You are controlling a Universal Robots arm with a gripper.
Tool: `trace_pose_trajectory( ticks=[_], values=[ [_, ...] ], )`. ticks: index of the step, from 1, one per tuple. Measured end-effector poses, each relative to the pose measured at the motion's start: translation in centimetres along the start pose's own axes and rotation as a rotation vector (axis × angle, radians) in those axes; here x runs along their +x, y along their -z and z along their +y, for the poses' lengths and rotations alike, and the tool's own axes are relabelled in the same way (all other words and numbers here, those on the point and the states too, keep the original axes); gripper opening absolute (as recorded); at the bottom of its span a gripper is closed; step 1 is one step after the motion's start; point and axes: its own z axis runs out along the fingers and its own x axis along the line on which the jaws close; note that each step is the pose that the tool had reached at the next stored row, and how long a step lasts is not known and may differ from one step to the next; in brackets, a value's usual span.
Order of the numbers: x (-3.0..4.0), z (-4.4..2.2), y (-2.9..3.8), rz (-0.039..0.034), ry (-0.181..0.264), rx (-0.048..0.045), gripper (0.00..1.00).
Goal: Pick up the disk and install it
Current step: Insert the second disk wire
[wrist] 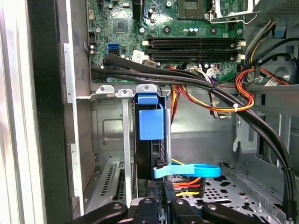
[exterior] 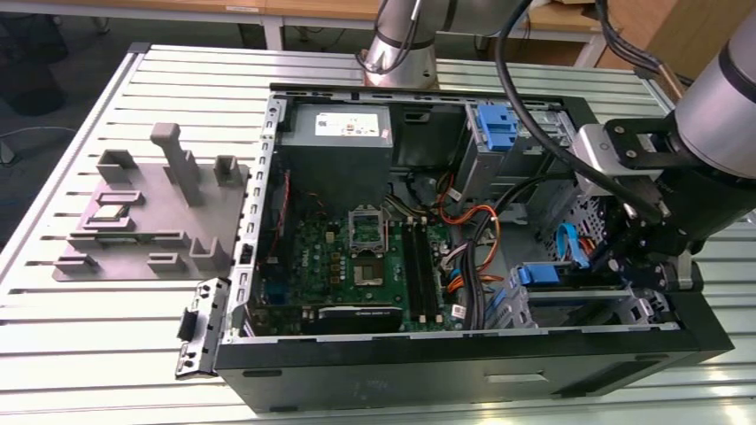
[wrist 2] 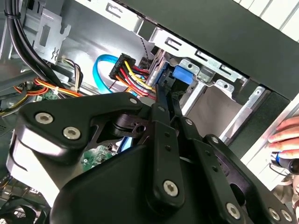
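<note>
1. A slatted metal table carries an open black computer case lying on its side. A grey moulded fixture rests beside it towards the exterior view's left.
2. The arm reaches in from the exterior view's right. It goes down to the drive bay in the case's near corner.
3. Inside the case, a green motherboard covers the floor and a grey power supply sits at the far wall.
4. The disk stands on edge in the drive bay, between silver sheet-metal walls. Its bright blue bracket faces the camera in the first wrist view, with a dark narrow edge below it. The label face is turned away and cannot be seen. In the exterior view it shows as a blue tab above the bay.
5. The gripper has its fingers drawn together with hardly a gap. The tips are just beside the disk's end away from the blue tab. Its own dark links hide whether the tips touch the disk.
6. A flat blue cable and red-yellow wires cross behind the disk's lower part, so how deep it sits is hard to make out.
7. A person's hand is beyond the case's outer edge, cut off by the frame.
</note>
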Motion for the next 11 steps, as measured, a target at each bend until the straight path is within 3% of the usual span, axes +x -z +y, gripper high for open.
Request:
trace_pose_trajectory(
  ticks=[4,8,9,11],
  values=[
    [-0.04,-0.04,0.38,0.0041,0.000,0.0002,0.16],
    [-0.33,-0.03,0.38,0.0379,0.004,0.0014,0.16],
    [-0.42,-0.03,0.36,0.0434,0.004,0.0016,0.16],
    [-0.63,-0.02,0.34,0.0469,0.005,0.0018,0.16]
  ],
)
